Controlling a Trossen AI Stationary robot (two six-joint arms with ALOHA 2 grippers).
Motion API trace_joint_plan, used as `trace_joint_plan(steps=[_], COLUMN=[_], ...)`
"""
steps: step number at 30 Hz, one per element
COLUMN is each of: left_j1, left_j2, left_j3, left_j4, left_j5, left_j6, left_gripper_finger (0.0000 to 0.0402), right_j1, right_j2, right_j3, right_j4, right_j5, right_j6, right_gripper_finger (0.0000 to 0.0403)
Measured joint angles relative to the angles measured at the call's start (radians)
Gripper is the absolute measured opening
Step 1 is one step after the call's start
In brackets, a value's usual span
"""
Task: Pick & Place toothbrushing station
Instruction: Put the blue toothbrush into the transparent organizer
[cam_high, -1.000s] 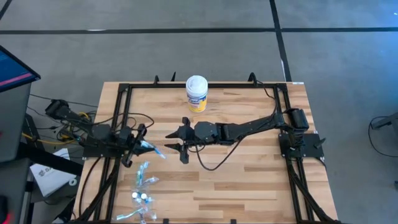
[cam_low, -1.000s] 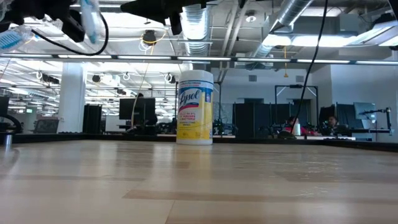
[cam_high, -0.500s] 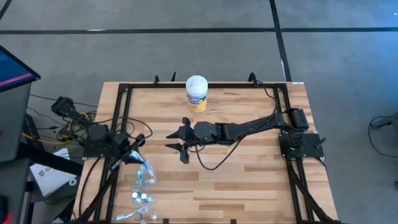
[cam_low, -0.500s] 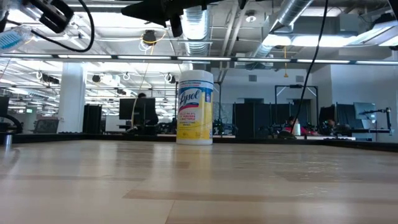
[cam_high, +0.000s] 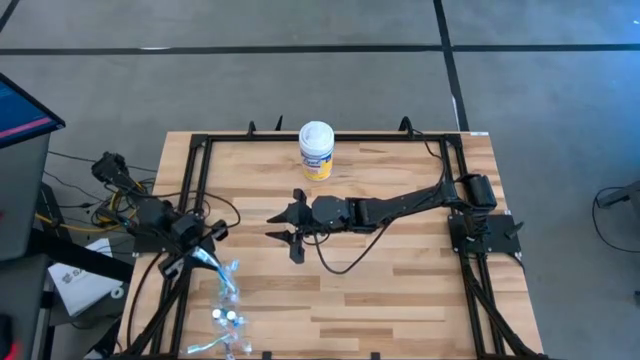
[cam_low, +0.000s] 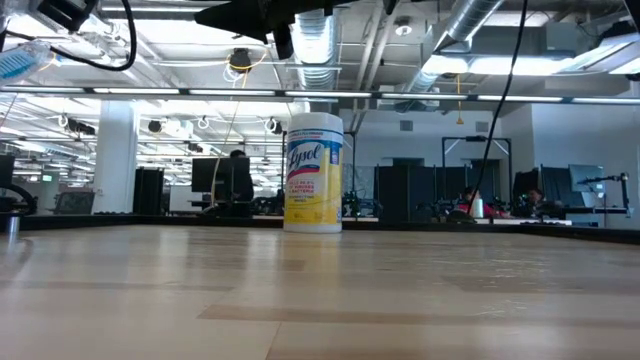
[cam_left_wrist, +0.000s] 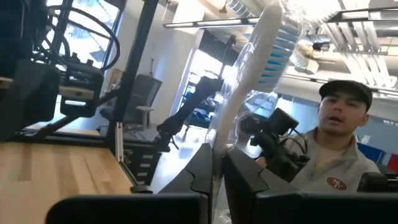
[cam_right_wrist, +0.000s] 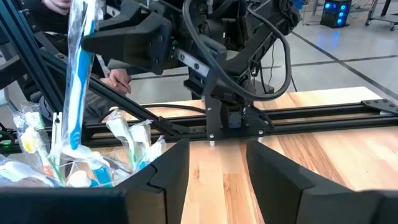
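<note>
I have my left gripper (cam_left_wrist: 219, 163) pinched tight on the lower end of one wrapped toothbrush (cam_left_wrist: 258, 62), over the table's left side and above the pile of packaged brushes and tubes (cam_high: 228, 318) that sits at the table's near-left corner. I hold it low on the handle so the bristle end stands free and the clear wrap doesn't bunch between my fingers — a grip by the head would, I judge, be harder to set down cleanly. My right gripper (cam_right_wrist: 216, 163) waits over the middle of the table, fingers spread with nothing between them, turned toward my left arm; I judge it is there to receive the brush or simply to keep clear.

The brush I hold is slim, with a white handle and blue bristles, sealed in glossy clear film that catches the ceiling lights. From my right wrist it shows as a blue-and-white stick, nearly upright. The pile below is a loose jumble — more brushes in crinkled clear packets with touches of green, blue and yellow, and a couple of small round white caps.

A yellow Lysol wipes canister (cam_high: 316, 151) stands near the far edge of the table, well apart from all this. A person shows beyond the table in my left wrist view.
</note>
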Motion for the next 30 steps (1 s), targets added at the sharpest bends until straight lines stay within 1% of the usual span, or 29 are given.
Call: trace_joint_plan(steps=[7, 12, 14, 18, 22, 27, 30], left_j1=[0.0, 0.0, 0.0, 0.0, -0.009, -0.048, -0.081], left_j2=[-0.02, -0.019, -0.02, -0.016, -0.016, -0.019, -0.02], left_j3=[0.005, 0.052, 0.081, 0.12, 0.127, 0.127, 0.127], left_j4=[-0.002, -0.002, -0.029, -0.167, -0.203, -0.252, -0.299], left_j5=[0.005, 0.083, 0.109, 0.089, 0.082, 0.079, 0.026], left_j6=[-0.001, -0.001, -0.001, -0.052, -0.077, -0.075, -0.075], left_gripper_finger=[0.001, 0.001, 0.001, 0.001, 0.001, 0.001, 0.001], right_j1=[0.002, 0.002, 0.002, 0.002, 0.003, 0.004, 0.007], right_j2=[0.0, 0.0, 0.0, 0.0, 0.0, 0.0, 0.0], right_j3=[0.0, 0.0, 0.0, 0.0, 0.0, 0.0, 0.0], right_j4=[-0.002, -0.005, -0.011, -0.021, -0.022, -0.022, -0.022], right_j5=[0.0, 0.0, 0.0, 0.0, 0.0, 0.0, 0.0], right_j6=[-0.003, -0.003, -0.002, -0.002, -0.002, -0.002, -0.002], right_gripper_finger=[0.0145, 0.0147, 0.0148, 0.0147, 0.0143, 0.0142, 0.0144])
